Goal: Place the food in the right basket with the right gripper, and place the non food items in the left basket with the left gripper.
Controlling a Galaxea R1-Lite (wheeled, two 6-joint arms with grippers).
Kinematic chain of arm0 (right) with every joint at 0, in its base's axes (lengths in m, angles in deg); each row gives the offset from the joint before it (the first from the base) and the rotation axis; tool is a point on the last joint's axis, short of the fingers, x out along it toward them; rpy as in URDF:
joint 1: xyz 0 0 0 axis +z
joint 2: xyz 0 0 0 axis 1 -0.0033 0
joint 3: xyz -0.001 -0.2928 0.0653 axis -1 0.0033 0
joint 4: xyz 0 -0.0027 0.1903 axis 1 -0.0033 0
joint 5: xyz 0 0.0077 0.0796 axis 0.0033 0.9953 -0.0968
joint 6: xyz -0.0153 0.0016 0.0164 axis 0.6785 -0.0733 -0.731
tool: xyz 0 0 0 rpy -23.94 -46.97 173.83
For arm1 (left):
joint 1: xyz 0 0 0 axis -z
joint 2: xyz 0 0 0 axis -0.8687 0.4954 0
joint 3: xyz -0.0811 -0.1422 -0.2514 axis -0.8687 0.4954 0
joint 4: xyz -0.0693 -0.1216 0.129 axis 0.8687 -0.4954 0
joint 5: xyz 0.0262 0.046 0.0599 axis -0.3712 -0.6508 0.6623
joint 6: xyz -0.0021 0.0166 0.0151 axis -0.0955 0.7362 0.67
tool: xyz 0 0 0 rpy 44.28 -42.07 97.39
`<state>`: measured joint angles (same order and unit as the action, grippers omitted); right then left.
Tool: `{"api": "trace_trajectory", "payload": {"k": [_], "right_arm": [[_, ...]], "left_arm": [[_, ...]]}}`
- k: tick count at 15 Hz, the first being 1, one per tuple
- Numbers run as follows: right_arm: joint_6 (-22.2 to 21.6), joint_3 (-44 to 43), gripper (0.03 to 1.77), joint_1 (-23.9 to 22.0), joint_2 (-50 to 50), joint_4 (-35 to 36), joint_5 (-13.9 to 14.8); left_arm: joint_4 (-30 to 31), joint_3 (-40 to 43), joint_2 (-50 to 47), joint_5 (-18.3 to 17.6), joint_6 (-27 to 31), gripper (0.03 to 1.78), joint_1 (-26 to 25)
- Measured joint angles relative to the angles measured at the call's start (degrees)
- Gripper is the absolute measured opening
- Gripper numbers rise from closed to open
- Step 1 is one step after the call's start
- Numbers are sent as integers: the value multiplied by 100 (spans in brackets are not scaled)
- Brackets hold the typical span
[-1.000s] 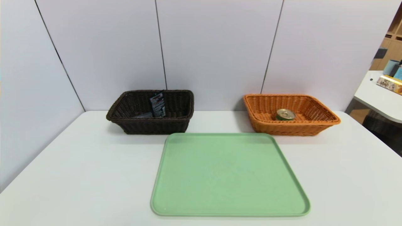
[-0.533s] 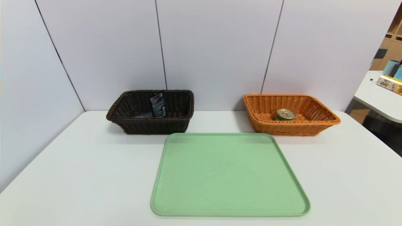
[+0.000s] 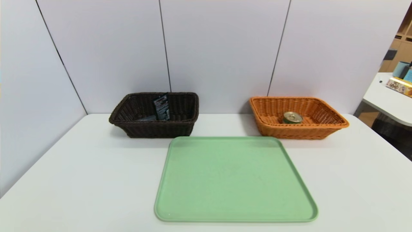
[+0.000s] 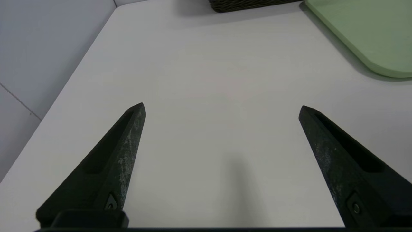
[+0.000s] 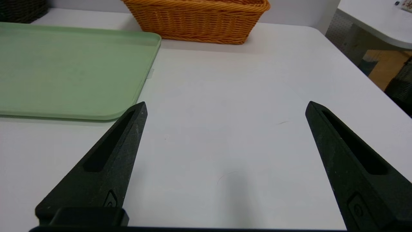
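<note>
Pale wall panels [image 3: 222,48] stand upright at the far edge of the white bench [image 3: 80,167], ahead of both tools. A side table [image 3: 379,96] is beyond the bench's right edge, farther off than the right tool. The green tray [image 3: 235,180] lies flat, ahead of the tools and between their two sides. The orange basket [image 3: 299,132] sits upright ahead of the right tool, past the tray's far right corner; the dark basket [image 3: 157,129] sits upright ahead of the left tool, past the far left corner. Both baskets have their long axis running left to right.

The left tool [image 4: 222,109] is released, fingers wide apart with only bench between them, above the bench's left side. The right tool [image 5: 227,106] is likewise released and spread, above the right side.

A yellow-and-white carton [image 3: 399,86] lies on the side table, beyond the right tool. Well ahead of the left tool, a dark printed packet [image 3: 161,108] leans inside the dark basket, long axis mostly upright, print facing the robot. Beside it a greyish item [image 3: 146,119] lies low, long axis roughly left to right. Well ahead of the right tool, the can [image 3: 292,118] stands in the orange basket, its axis vertical, ring-pull lid facing up.
</note>
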<state>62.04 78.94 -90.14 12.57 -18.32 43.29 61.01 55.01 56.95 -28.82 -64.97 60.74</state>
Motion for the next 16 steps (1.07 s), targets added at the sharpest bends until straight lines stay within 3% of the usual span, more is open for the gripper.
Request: {"api": "trace_trajectory", "payload": {"k": [5, 16], "right_arm": [[-127, 13, 169, 15, 7, -116, -115], [-299, 48, 169, 15, 7, -17, -79]], "left_arm": [[15, 55, -2, -41, -22, 169, 0], [22, 63, -2, -5, -57, 169, 0]]}}
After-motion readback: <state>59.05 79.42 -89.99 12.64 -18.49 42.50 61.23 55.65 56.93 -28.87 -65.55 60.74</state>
